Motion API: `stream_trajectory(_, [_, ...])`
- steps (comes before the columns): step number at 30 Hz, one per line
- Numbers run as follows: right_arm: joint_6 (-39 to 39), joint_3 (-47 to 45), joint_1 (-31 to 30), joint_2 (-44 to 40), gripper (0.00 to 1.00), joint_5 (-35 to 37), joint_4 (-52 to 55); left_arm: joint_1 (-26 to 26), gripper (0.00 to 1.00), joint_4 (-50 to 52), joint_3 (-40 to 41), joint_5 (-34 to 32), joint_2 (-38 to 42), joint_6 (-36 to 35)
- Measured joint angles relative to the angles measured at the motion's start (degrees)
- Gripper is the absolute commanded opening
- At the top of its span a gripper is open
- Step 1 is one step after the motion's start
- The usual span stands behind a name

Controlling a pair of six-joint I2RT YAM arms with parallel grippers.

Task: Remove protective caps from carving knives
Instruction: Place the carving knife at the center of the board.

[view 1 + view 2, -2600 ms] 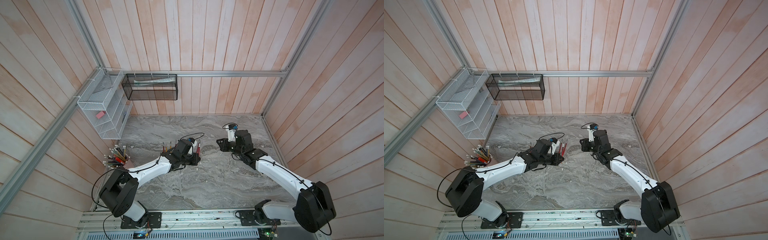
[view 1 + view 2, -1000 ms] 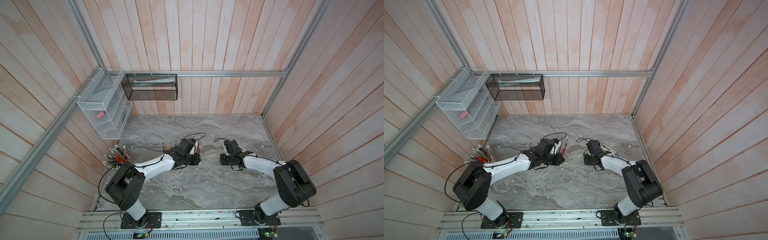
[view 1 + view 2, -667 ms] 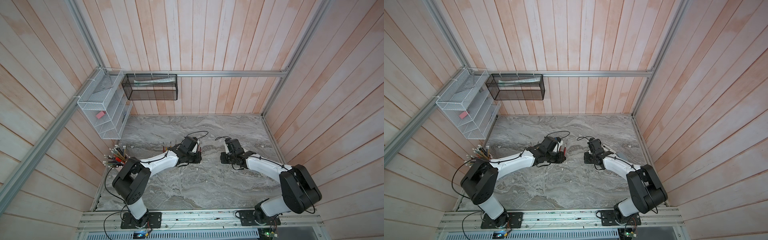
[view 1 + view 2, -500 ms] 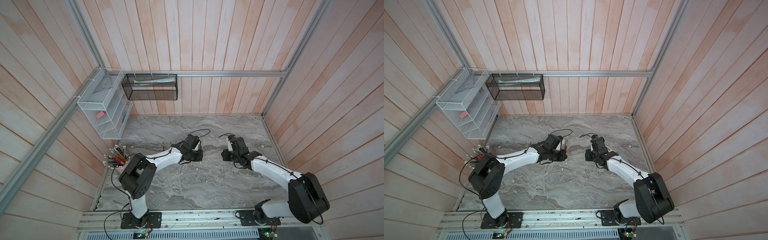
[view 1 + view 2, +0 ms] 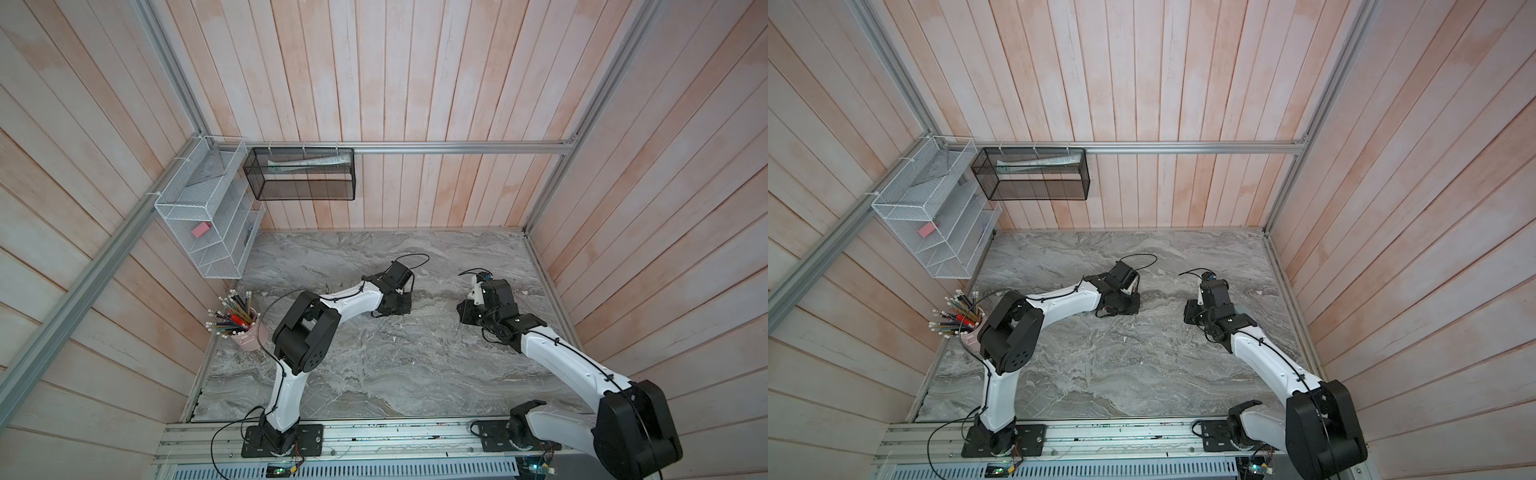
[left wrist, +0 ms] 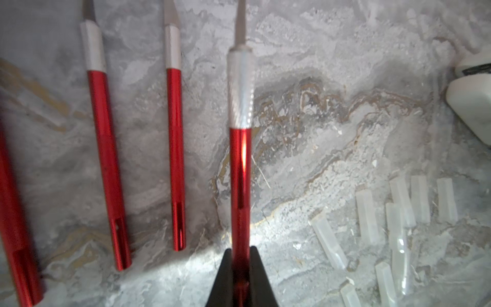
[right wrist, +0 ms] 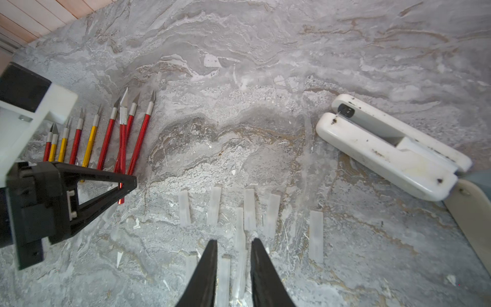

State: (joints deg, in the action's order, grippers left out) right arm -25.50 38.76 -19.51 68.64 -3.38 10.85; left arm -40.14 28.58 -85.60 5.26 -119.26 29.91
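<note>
Both top views: both arms stretch low over the table (image 5: 374, 365), wrists bent down; left wrist view: left gripper (image 6: 240, 251) pinches a red carving knife (image 6: 240, 164), blade bare; right wrist view: right gripper (image 7: 234, 245) slightly parted, empty, above loose protective caps (image 7: 184, 211).

Your left arm (image 5: 353, 299) and right arm (image 5: 557, 353) show white link shells, black joint housings and black cables tied along them. Black base plates (image 5: 309, 441) sit at 6 o'clock. The right gripper (image 7: 234, 242) has black, tapered wedge fingers (image 7: 206, 268).
</note>
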Motion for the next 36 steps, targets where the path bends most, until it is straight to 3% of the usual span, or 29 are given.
stream_trajectory(14, [0.04, -1.95, 1.81, -0.09, 0.24, -1.68, -0.87, 0.0, 0.02, 4.92, -7.93, -1.36, -6.21, -1.44])
stream_trajectory(30, [0.02, -2.51, 2.4, -0.09, 0.26, -2.8, -1.86, -0.28, 0.23, 6.56, -9.66, -1.64, -7.17, -1.77])
stream_trajectory(32, [0.02, -2.51, 2.43, -0.09, 0.26, -2.86, -1.86, -0.35, 0.23, 6.38, -9.66, -1.64, -7.17, -1.7])
stream_trajectory(36, [0.02, -2.6, 2.49, -0.09, 0.26, -2.97, -1.88, -0.42, 0.09, 6.21, -9.64, -1.6, -7.3, -1.36])
